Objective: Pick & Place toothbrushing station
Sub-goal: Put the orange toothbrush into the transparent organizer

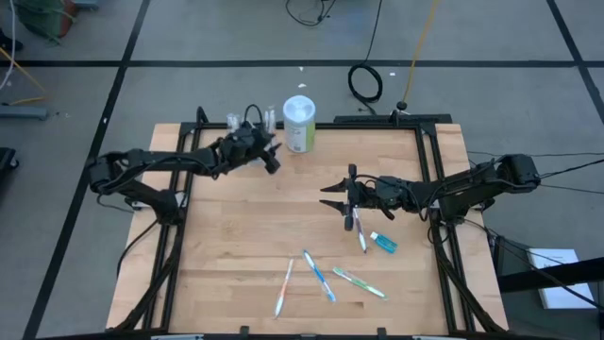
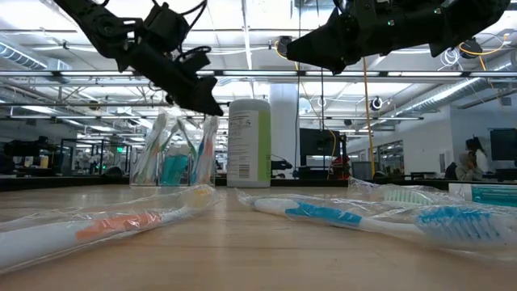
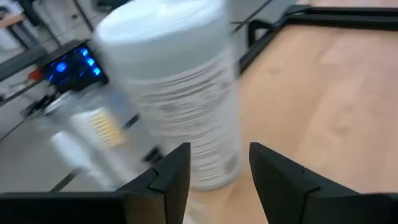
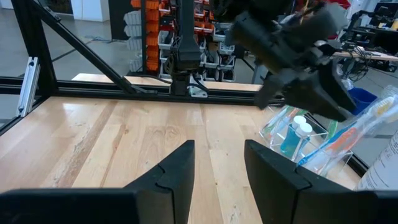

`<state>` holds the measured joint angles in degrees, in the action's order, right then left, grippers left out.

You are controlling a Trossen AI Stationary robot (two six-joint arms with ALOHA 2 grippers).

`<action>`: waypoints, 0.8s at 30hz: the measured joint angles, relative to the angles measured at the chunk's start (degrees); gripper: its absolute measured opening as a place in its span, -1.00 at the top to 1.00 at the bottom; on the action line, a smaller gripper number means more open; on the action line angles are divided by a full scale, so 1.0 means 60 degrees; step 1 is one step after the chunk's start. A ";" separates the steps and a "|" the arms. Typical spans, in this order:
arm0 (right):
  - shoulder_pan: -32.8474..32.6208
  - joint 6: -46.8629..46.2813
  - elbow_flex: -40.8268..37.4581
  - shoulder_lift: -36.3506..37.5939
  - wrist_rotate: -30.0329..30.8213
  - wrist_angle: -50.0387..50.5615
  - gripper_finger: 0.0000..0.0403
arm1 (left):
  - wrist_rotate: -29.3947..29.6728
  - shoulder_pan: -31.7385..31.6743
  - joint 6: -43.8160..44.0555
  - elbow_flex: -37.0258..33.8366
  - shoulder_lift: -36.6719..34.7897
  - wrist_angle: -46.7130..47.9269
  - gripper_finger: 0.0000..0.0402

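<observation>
The left gripper [image 1: 272, 156] hangs over the far-left part of the counter [image 1: 236, 246], its fingers spread with nothing between them, just beside the clear plastic cup [image 2: 174, 153] and the white wipes canister [image 1: 299, 124]. The cup already holds several toothbrushes and what look like blue tubes, so I judge a drop-off into it is just done and this arm is free to go back for more. The right gripper [image 1: 347, 200] hovers over the middle of the counter with its fingers parted and empty in its own wrist view; directly below and just nearer the front lies a wrapped toothbrush [image 1: 360, 229], with a small blue tube [image 1: 383, 243] beside that. Farther toward the front edge, well apart from both grippers, lie three more brushes: an orange-handled toothbrush [image 1: 284, 286], a blue-handled toothbrush [image 1: 318, 275] and a green-handled toothbrush [image 1: 358, 281]. The next move probably falls to the left gripper: swing back and come down over one of the brushes near the front, line the fingers across the slim handle and pinch through the slippery wrapper, then carry it to the cup. The canister carries a green-and-white label with lines of print, but none of it can be read; no brand shows on the brushes or tube.
</observation>
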<state>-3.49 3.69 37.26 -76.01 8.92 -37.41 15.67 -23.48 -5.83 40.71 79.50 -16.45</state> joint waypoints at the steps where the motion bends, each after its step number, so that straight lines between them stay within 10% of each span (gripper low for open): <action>1: 0.0000 0.0002 0.0000 0.0000 -0.0001 0.0000 0.35 | 0.0106 0.0200 -0.0007 0.0000 0.0000 -0.0037 0.15; 8: 0.0002 0.0001 -0.0002 0.0000 -0.0003 0.0000 0.35 | -0.1179 0.1505 0.0220 0.0000 -0.0007 0.0567 0.15; 16: 0.0001 0.0000 -0.0004 0.0000 -0.0001 0.0001 0.36 | -0.4767 0.3540 0.4488 -0.0003 -0.0007 0.2290 0.15; 24: 0.0000 -0.0099 -0.0004 0.0000 -0.0003 0.0004 0.36 | -0.2348 0.6357 0.6746 -0.0004 0.0000 0.2222 0.15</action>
<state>-3.49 3.09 37.23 -76.01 8.91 -37.39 1.58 14.66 34.65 40.69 79.50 -3.11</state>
